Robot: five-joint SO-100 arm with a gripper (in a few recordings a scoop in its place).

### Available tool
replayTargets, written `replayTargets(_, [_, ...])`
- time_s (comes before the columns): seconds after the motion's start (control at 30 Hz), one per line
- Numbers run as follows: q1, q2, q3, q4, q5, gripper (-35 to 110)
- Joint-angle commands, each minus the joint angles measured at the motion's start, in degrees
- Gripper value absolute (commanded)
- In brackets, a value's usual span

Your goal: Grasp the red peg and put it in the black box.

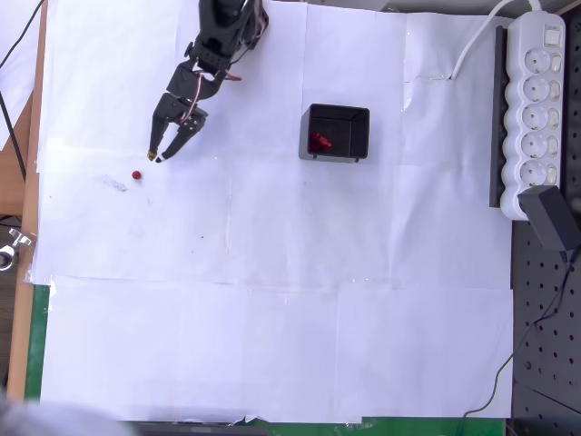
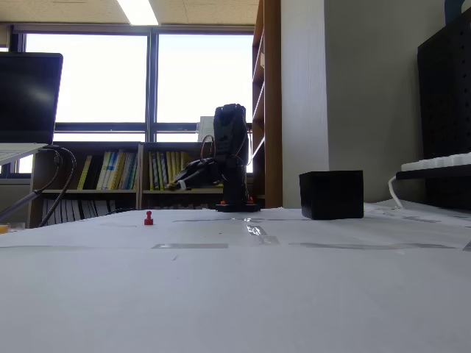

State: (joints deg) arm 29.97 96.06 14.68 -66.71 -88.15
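Observation:
The red peg (image 1: 136, 175) stands alone on the white paper at the left; in the fixed view the same red peg (image 2: 149, 218) is a tiny upright shape on the table. My gripper (image 1: 156, 157) hovers just up and right of it, pointing down-left, with its jaws a little apart and nothing between them. In the fixed view the gripper (image 2: 174, 184) reaches left from the black arm, above table level. The black box (image 1: 334, 155) sits right of centre with red pieces (image 1: 320, 141) inside; from the side the black box (image 2: 331, 195) is a dark cube.
A white power strip (image 1: 536, 100) and a black adapter (image 1: 550, 218) lie along the right edge, beside a black pegboard (image 1: 545, 345). A wooden table edge (image 1: 27, 182) runs down the left. A laptop (image 2: 29, 95) stands at the far left in the fixed view.

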Motion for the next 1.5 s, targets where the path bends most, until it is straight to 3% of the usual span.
replayTargets(0.0, [0.6,5.0,1.1,-9.7,-1.3,1])
replayTargets(0.3, [4.4,20.2,4.6,-17.7,-4.2,1])
replayTargets(0.57, [5.0,26.0,9.5,-17.8,-4.0,3])
replayTargets(0.73, [4.7,27.6,11.6,-18.0,-3.3,10])
replayTargets(0.77, [4.7,27.8,11.8,-18.0,-3.3,16])
replayTargets(0.8, [4.7,27.9,11.9,-17.8,-3.6,26])
replayTargets(1.0, [5.4,27.6,12.0,-17.3,-3.8,34])
replayTargets(1.47, [9.7,29.1,21.5,-8.3,-4.1,34])
